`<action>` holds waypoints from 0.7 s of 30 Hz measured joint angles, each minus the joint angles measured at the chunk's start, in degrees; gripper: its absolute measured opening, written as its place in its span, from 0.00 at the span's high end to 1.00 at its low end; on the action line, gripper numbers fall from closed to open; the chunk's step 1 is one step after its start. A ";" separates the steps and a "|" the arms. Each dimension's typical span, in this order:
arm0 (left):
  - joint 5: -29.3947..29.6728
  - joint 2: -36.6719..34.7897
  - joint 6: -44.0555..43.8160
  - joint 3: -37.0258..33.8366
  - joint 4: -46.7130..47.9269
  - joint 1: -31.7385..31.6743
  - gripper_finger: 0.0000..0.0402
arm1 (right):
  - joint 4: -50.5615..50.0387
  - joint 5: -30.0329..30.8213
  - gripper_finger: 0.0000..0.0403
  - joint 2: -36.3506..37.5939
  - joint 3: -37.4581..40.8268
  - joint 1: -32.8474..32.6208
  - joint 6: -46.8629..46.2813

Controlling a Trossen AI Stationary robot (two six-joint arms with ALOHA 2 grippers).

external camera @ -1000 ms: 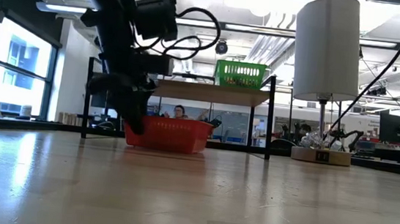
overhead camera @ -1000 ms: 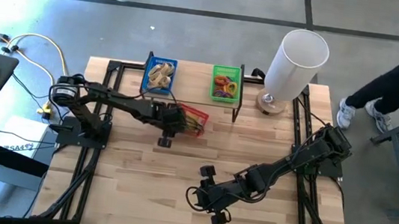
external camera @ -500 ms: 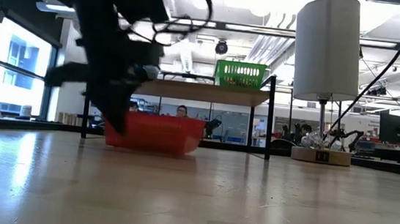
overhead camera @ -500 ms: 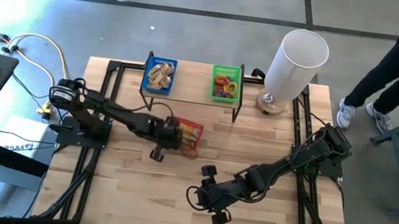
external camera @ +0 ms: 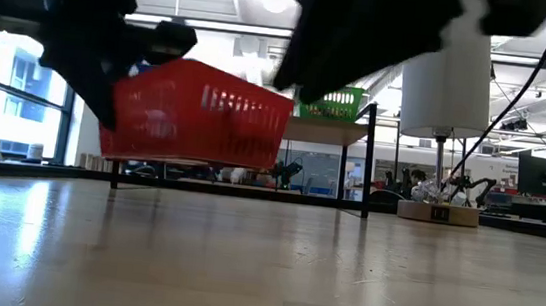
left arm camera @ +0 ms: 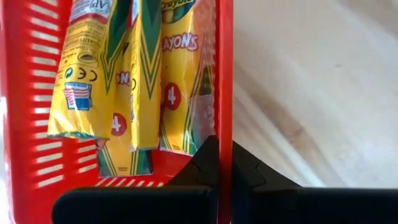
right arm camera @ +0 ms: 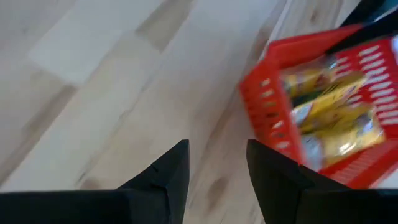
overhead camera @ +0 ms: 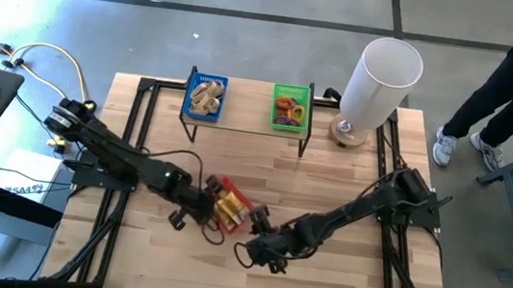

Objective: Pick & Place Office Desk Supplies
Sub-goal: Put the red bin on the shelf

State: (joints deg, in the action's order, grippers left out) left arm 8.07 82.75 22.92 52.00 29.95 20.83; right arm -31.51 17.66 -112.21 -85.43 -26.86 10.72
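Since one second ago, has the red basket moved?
Yes. The red basket, gripped by the left gripper, moved away from the shelf rack, toward the table's front.

Front table centre blocked: red basket (overhead camera: 228, 205) flanked by 2 arms. Rear: rack (overhead camera: 244, 123), white cylinder (overhead camera: 380, 81). Table's (overhead camera: 349, 179) front edge bare.

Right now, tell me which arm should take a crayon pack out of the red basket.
Probably the right. Its gripper is open and empty beside the red basket; the left gripper is shut on the basket's rim, holding it up.
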 joint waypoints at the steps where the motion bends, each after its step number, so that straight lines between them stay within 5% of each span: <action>1: -0.39 -0.10 -0.07 0.02 0.01 0.44 1.00 | 1.41 0.05 0.63 -0.20 0.00 0.29 1.65; 7: -0.87 -0.07 -0.70 0.03 0.04 2.07 1.00 | 6.65 4.08 0.65 -0.10 -0.13 -0.78 10.34; 21: -2.77 -0.05 -1.39 0.03 -0.42 2.63 1.00 | 8.90 -2.27 0.66 -0.10 -0.13 2.67 11.78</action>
State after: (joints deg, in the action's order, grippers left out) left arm 5.30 82.70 21.53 52.03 29.54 23.46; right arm -22.61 15.39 -112.31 -85.56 -24.19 22.49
